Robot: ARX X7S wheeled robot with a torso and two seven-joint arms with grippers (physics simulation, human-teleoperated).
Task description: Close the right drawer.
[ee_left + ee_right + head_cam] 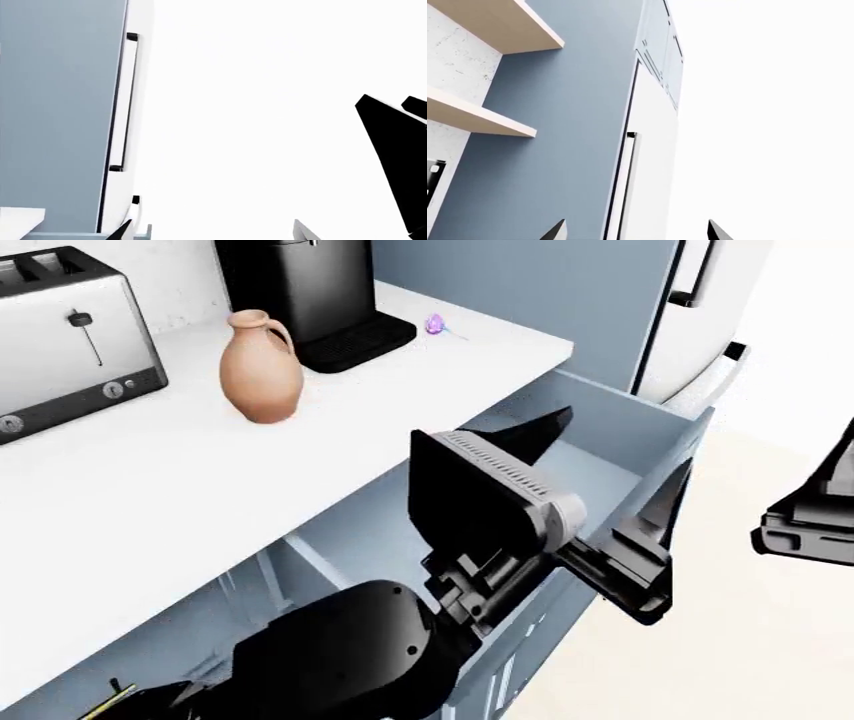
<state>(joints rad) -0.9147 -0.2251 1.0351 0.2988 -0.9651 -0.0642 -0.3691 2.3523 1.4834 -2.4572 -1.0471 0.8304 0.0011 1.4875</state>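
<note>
My left gripper (654, 540) sits at the front end of the right drawer (607, 440), its dark fingers (663, 502) reaching toward the drawer's front panel; from the head view I cannot tell how far the jaws stand apart or whether they touch the panel. In my left wrist view only the two finger tips show at the picture's edge, set well apart, so the gripper reads as wide. My right gripper (635, 231) also shows just two dark tips with a broad gap between them, closed on nothing.

The right drawer is pulled out from under the white countertop (174, 490), at the counter's right end. It is a deep blue-grey box with smooth, plain inner walls and a pale blue floor. Its front panel stands beside my left fingers.

On the countertop stand a terracotta jug (260, 365), a black coffee machine (307, 295) behind it and a silver toaster (67, 335) to the left. Beyond the drawer rises a tall blue-grey panel (561, 300) with a white door (707, 300) beside it.
</note>
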